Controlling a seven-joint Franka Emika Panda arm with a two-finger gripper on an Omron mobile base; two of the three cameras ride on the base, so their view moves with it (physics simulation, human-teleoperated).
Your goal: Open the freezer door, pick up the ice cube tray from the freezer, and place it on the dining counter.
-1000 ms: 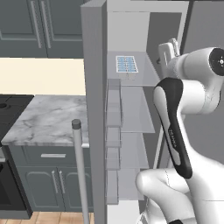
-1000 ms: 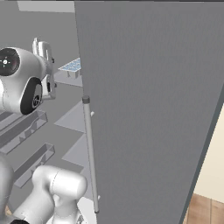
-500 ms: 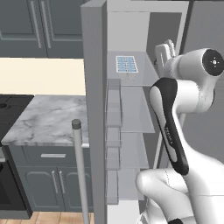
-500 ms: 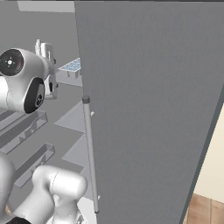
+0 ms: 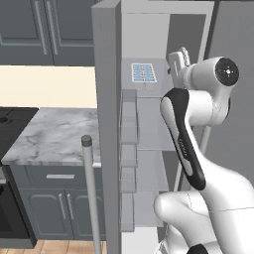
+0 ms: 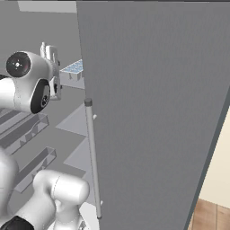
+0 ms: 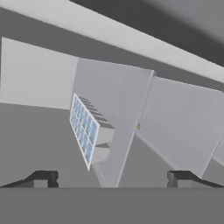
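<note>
Moved: arm reached deeper toward freezer (image 5: pixel 149 149) | jaws: spread, empty | risk: bumping ice cube tray (image 5: pixel 143 73) off shelf edge.

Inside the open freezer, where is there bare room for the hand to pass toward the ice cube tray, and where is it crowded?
Bare shelf lies between the ice cube tray and the open gripper, and on the shelves below. It is crowded along the door bins at the left, and where the arm fills the right side.
</note>
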